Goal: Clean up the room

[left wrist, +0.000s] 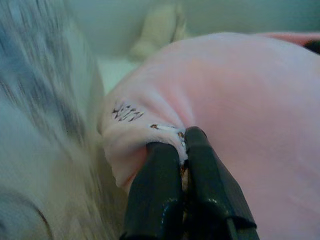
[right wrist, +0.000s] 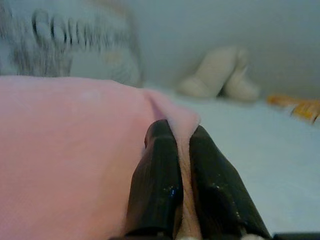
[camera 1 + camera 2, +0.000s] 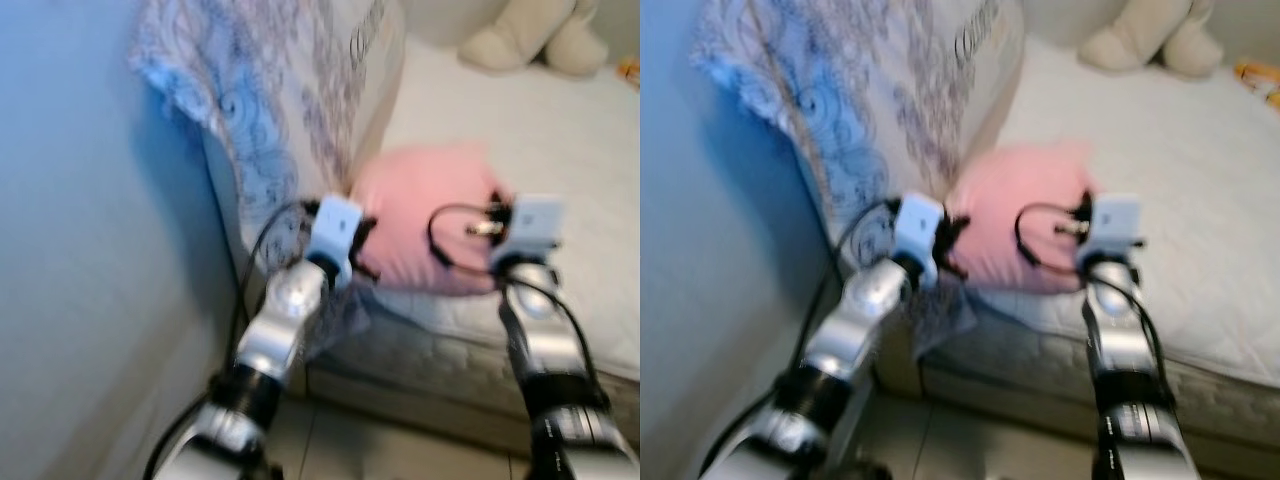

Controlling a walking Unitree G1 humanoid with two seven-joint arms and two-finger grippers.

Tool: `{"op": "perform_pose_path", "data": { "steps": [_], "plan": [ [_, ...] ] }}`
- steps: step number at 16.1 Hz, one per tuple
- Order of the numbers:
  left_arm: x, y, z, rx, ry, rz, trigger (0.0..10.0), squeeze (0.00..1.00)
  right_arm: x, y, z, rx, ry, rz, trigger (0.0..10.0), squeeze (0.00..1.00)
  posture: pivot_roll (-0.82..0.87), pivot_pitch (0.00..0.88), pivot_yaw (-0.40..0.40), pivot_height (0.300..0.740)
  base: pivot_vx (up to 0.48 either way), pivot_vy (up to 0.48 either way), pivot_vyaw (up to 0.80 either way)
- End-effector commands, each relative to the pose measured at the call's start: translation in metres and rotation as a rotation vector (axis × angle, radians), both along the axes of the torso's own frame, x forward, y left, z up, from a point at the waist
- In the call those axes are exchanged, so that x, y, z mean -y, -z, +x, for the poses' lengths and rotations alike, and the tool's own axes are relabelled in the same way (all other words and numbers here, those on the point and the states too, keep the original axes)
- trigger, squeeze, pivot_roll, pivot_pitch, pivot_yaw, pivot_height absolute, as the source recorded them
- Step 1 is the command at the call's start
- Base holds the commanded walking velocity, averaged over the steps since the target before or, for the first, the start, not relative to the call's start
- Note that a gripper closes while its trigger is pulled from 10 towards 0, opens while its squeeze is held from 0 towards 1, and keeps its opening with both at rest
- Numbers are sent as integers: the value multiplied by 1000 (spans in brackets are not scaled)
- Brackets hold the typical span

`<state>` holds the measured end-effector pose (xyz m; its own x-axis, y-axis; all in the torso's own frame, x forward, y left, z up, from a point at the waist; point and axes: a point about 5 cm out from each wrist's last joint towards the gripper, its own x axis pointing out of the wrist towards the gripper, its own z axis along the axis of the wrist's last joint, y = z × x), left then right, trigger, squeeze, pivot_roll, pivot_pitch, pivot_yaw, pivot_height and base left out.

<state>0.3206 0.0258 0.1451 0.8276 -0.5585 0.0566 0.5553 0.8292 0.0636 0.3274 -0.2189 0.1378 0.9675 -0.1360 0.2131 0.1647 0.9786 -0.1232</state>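
the robot stands at the near corner of a bed [image 3: 560, 150], both silver arms stretched forward over the mattress edge. between them sits a pink pillow [image 3: 425, 230], resting on the white sheet close to that corner, just beside a large patterned pillow [image 3: 290, 90] that leans upright against the blue wall [image 3: 70, 250]

the left pincer [image 1: 182, 142] is clamped on the pink pillow's corner: in the left wrist view the 2 black fingers sit pressed together with a fold of pink fabric bunched between their tips. the right pincer [image 2: 181, 131] does the same at the opposite corner, its fingers closed with a thin pink edge caught between them. holding a soft pillow by 2 far-apart corners seems sensible, since a single pinch would let it sag and swing, while 2 keep it spread and level

judging from the task, the pillow is probably being placed or straightened at the head of the bed, next to the patterned one. both pinches hold only a little fabric, so a slip is the likely risk if the arms pull apart

a beige plush toy [image 3: 535, 40] lies far back on the mattress, and something small and orange [image 2: 300, 107] sits near the far edge, too blurred to name
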Motion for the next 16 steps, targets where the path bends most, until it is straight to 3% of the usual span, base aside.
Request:
{"op": "perform_pose_path", "data": {
  "steps": [1, 4, 6, 10, 16],
  "plan": [
    [1, -16, -3, 82, 21, -8, 10000, 0, 2, -20, -3, 90, 22, -20, 10000, 0, -10, 0, -15, 740, 0, 0, 0],
    [0, -32, -9, 141, 25, -43, 10000, 0, 19, -34, -21, 156, 105, -11, 10000, 0, -15, 0, -16, 740, 0, 0, 0],
    [5, -37, -10, 154, 43, -47, 10000, 0, 21, -34, -23, 140, 124, 4, 10000, 0, -21, 0, -13, 740, 0, 0, 0],
    [10, -36, -11, 147, 62, -32, 10000, 0, 6, -30, -20, 106, 86, 19, 10000, 0, -23, 0, -6, 740, 0, -461, 0],
    [6, -27, -4, 99, 49, -9, 10000, 0, -4, -28, -13, 77, 39, 19, 10000, 0, -19, 0, -13, 740, 0, -373, 0]
  ]
}}
